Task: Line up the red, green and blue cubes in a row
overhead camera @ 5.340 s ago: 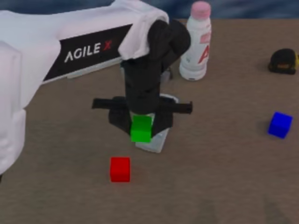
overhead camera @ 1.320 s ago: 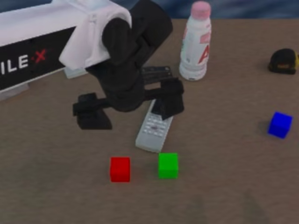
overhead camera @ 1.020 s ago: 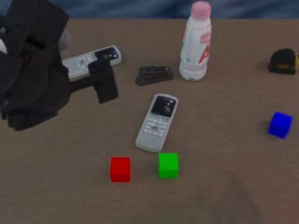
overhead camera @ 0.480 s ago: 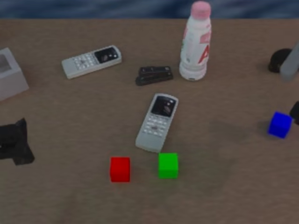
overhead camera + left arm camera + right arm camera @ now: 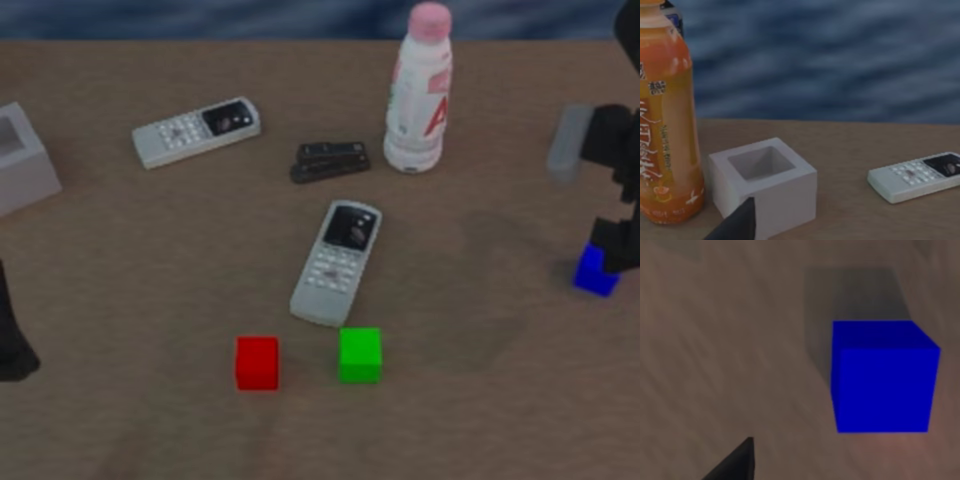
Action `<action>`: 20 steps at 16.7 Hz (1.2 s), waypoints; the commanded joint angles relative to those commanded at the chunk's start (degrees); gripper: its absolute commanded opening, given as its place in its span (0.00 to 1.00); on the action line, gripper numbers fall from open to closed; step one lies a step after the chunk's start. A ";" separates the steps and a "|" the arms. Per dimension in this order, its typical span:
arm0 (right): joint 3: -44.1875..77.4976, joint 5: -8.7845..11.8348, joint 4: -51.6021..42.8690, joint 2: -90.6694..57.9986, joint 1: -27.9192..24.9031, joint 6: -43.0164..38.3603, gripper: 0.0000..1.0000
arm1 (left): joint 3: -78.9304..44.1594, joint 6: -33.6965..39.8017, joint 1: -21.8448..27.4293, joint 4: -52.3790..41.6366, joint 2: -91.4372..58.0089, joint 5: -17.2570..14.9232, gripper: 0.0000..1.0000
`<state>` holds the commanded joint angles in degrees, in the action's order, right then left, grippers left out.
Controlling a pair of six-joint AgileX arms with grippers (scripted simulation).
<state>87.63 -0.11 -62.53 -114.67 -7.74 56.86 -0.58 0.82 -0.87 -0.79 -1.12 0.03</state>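
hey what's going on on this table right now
The right arm's hand is over the blue cube at the table's right edge; the cube sits on the table, not yet lifted. The red cube and green cube already sit side by side near the front, with a gap between them. The left arm's hand is parked at the left edge.

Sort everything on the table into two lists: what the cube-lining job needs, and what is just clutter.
Job:
red cube
green cube
blue cube, under the right gripper

Clutter:
two grey remotes
pink-capped bottle
orange bottle
pale hollow block
flat black object
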 joint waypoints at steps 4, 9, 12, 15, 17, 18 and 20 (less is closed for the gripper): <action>0.87 0.03 -0.47 -0.83 -0.07 0.51 1.00 | 0.58 -0.82 -0.28 0.79 1.12 -0.02 1.00; -0.70 0.02 1.85 -1.79 0.06 0.58 1.00 | 0.58 -0.82 -0.28 0.79 1.12 -0.02 1.00; -4.48 0.00 8.56 -4.25 -0.04 0.44 1.00 | 0.58 -0.82 -0.28 0.79 1.12 -0.02 1.00; -8.05 -0.02 14.51 -6.61 -0.14 0.33 1.00 | 0.58 -0.82 -0.28 0.79 1.12 -0.02 1.00; -8.82 -0.02 15.59 -7.20 -0.16 0.33 1.00 | 0.58 -0.82 -0.28 0.79 1.12 -0.02 1.00; -8.82 -0.02 15.59 -7.20 -0.16 0.33 1.00 | 0.58 -0.82 -0.28 0.79 1.12 -0.02 1.00; -8.82 -0.02 15.59 -7.20 -0.16 0.33 1.00 | 0.58 -0.82 -0.28 0.79 1.12 -0.02 1.00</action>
<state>78.81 -0.14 -46.93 -121.87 -7.90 57.19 0.00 0.00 -1.15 0.00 0.00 0.00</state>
